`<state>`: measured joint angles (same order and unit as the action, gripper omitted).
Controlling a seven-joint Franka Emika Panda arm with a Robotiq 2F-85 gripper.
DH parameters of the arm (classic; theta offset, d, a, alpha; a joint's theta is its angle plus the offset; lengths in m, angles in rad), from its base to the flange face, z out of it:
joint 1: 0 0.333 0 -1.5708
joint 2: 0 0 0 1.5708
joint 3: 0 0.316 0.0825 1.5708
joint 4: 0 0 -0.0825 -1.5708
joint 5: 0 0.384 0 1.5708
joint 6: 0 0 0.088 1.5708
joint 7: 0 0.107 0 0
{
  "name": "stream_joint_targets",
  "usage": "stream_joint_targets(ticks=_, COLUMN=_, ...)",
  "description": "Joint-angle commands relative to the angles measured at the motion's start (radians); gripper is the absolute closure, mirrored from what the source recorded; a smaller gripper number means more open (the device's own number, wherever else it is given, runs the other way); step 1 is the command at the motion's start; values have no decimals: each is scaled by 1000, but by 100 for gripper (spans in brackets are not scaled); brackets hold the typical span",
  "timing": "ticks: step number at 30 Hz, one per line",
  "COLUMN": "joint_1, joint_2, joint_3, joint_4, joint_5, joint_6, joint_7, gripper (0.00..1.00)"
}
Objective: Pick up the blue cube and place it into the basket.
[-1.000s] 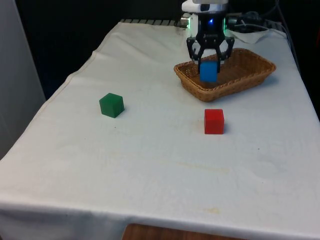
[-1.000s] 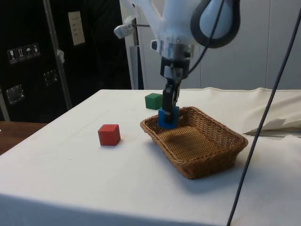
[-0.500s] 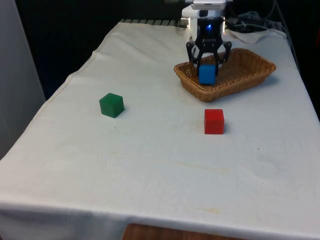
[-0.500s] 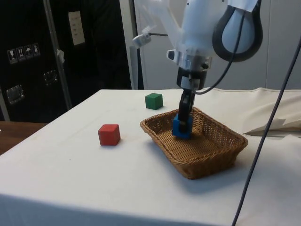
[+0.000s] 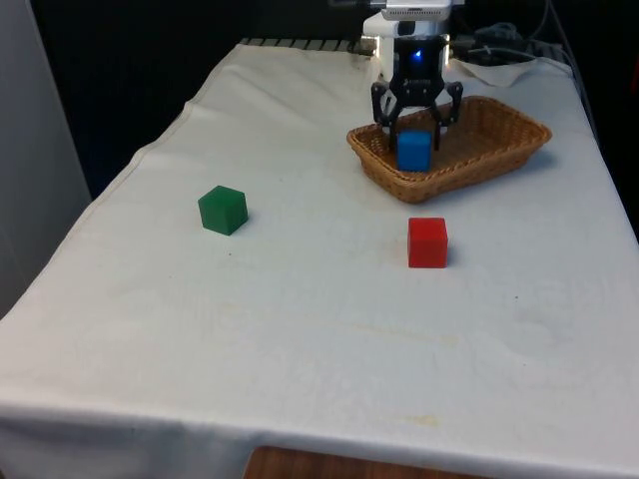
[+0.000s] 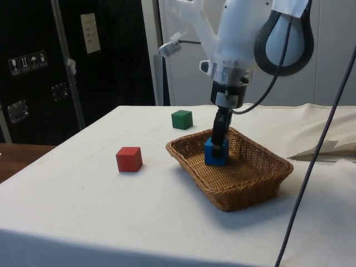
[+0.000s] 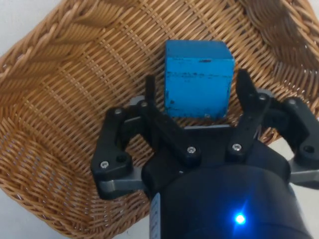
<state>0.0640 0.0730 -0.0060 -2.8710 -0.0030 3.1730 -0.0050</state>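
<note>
We see the fingers (image 7: 149,94) spread slightly apart around the blue cube (image 5: 413,150), which sits inside the basket (image 5: 499,150). On the worktop (image 5: 300,329): one green cube (image 5: 222,210), one red cube (image 5: 427,242), one basket.
</note>
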Motion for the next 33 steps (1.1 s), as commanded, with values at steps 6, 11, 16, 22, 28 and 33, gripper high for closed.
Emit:
stream_joint_targets(ticks=6, joint_1=0, joint_2=-1, joint_3=0, joint_4=-1, joint_5=1, joint_6=0, joint_7=0, gripper=1)
stream_joint_targets(ticks=11, joint_1=0, joint_2=0, joint_3=0, joint_4=0, joint_5=1, joint_6=-1, joint_7=0, gripper=0)
stream_joint_targets(ticks=16, joint_1=0, joint_2=-14, joint_3=-2, joint_4=5, joint_5=2, joint_6=-14, joint_7=4, gripper=0)
stream_joint_targets(ticks=22, joint_1=-5, joint_2=-64, joint_3=-4, joint_4=20, joint_5=-1, joint_6=-57, joint_7=23, gripper=0)
stream_joint_targets(ticks=28, joint_1=-9, joint_2=-110, joint_3=-3, joint_4=39, joint_5=-4, joint_6=-108, joint_7=37, gripper=0)
stream_joint_targets(ticks=33, joint_1=-12, joint_2=-141, joint_3=-3, joint_4=61, joint_5=-5, joint_6=-150, joint_7=47, gripper=0)
